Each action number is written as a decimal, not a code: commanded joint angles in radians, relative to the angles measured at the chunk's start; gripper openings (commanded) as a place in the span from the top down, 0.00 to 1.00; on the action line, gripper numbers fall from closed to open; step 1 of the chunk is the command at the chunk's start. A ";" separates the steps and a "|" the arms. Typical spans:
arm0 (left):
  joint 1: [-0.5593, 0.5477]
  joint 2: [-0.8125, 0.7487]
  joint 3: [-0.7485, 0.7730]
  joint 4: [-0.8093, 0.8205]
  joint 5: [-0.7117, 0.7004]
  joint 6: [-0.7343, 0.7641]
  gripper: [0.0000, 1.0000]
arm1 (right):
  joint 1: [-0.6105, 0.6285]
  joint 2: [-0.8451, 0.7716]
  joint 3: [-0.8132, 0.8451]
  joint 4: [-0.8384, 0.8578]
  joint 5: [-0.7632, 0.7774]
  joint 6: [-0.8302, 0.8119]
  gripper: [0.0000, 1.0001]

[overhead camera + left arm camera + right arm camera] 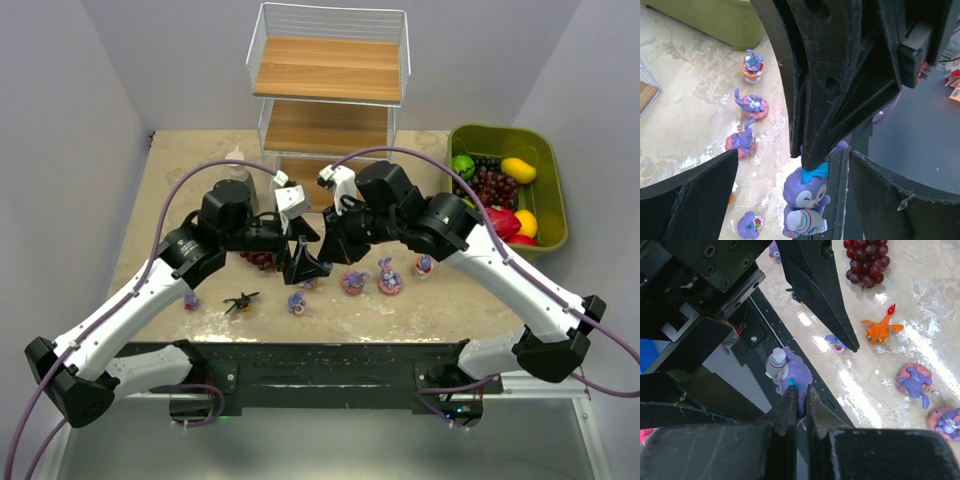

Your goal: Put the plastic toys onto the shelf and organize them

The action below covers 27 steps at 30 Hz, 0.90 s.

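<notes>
Plastic toys [389, 280]: small figurines, most of them standing in a loose row along the near part of the bench [180, 190]. One, the bow bunny [792, 371], is purple with a blue bow and a white striped object in its arms. It is held off the bench between the two arms and gripped at the head by the right gripper [797, 390], whose fingers are drawn together with only the toy's thickness between them. Left gripper [795, 152]: spread wide, nothing in its grasp, with one of its fingers [690, 195] on either side of the bow bunny and neither touching it. On the bench: black bug [240, 300] toward the left end; orange creature [880, 331] near the grape bunch [866, 260]; three ringed bunnies [752, 106], in pink or orange rings, in a line on the right; one more small purple bunny [749, 225] nearer the arms. Shelf [330, 70]: white wire with wooden boards, upright at the far edge of the bench, well apart from every toy. Bin [500, 138]: olive green, holding fruit, to the right of the shelf.
</notes>
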 commanded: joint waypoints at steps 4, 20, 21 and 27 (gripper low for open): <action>-0.054 0.012 0.042 -0.031 -0.154 0.034 0.11 | 0.003 -0.003 0.053 -0.013 0.012 0.029 1.00; -0.071 0.011 0.035 -0.061 -0.197 0.040 0.11 | -0.011 -0.009 0.074 -0.021 0.031 0.041 1.00; -0.071 0.008 0.033 -0.064 -0.188 0.039 0.11 | -0.012 -0.007 0.076 -0.021 0.029 0.040 1.00; -0.071 0.002 0.027 -0.074 -0.165 0.032 0.11 | -0.018 -0.003 0.086 -0.022 0.014 0.043 1.00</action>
